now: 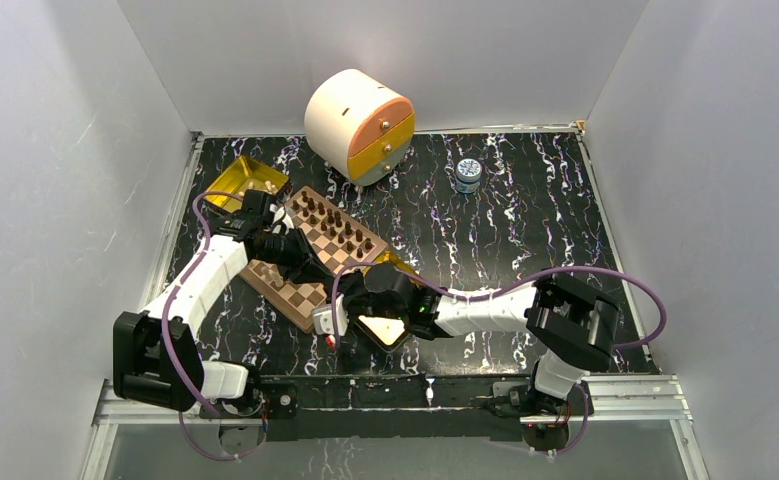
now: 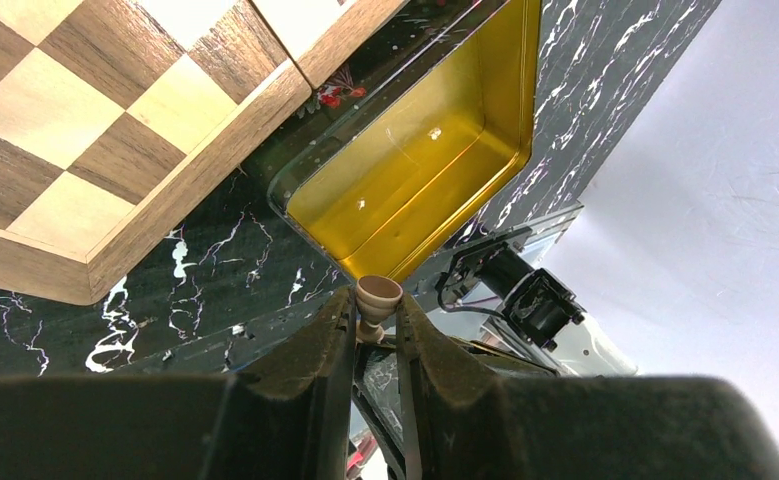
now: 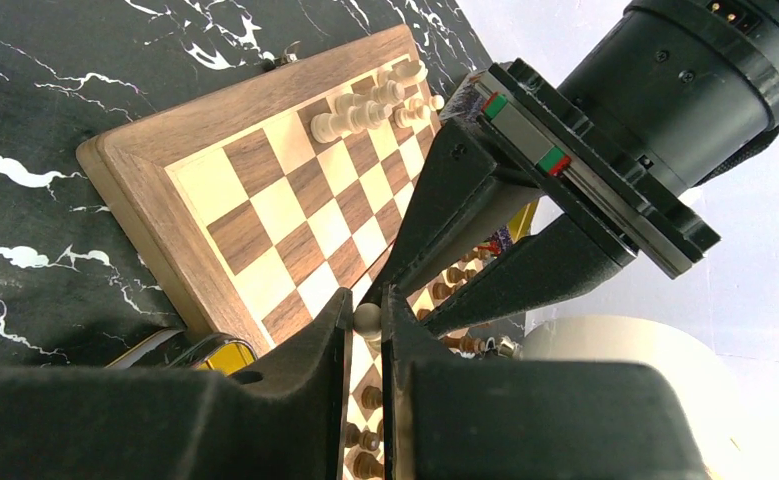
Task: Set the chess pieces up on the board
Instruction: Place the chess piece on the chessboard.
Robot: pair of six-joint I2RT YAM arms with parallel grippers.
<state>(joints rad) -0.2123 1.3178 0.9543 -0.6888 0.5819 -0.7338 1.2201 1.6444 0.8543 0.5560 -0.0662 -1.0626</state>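
Note:
The board [image 1: 310,292] lies left of centre, with dark pieces [image 1: 340,225] in rows on its far half and a few light pieces [image 3: 365,105] at its near-left end. My left gripper [image 1: 297,252] hovers over the board, shut on a light tan piece [image 2: 378,298] that is held base outward. My right gripper [image 1: 350,290] is at the board's near-right edge, shut on a light tan pawn [image 3: 367,318]. In the right wrist view the board [image 3: 265,200] lies beyond the fingers, dark pieces [image 3: 365,440] are below them, and the left gripper's fingers [image 3: 465,200] are close by.
An open gold tin [image 1: 245,180] sits at the back left, beside the board. Another gold tin lies under my right wrist, and also shows in the left wrist view [image 2: 425,160]. A round cream drawer unit [image 1: 360,125] and a small jar [image 1: 468,175] stand at the back.

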